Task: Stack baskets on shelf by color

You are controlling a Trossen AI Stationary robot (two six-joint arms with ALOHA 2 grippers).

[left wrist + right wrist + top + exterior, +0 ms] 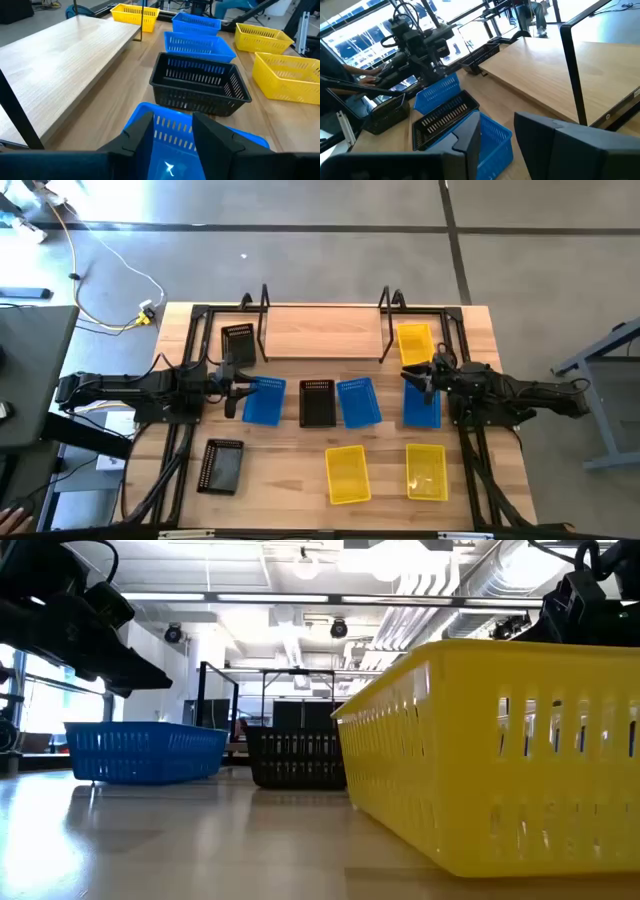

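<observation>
The left gripper (pixel 232 387) stands with its fingers spread, unclenched, over the near rim of a blue perforated plastic basket (pixel 264 400), whose long axis runs away from the light-wood shelf plank (pixel 320 332). This arm is plainly the nearer one. Beside that basket sits a black perforated basket (pixel 317 402), close enough to foul a sideways move. The right gripper (pixel 418 376) (also spread, holding nothing) hovers near a yellow basket (pixel 415 342) by the shelf's end. No basket rests on the shelf.
</observation>
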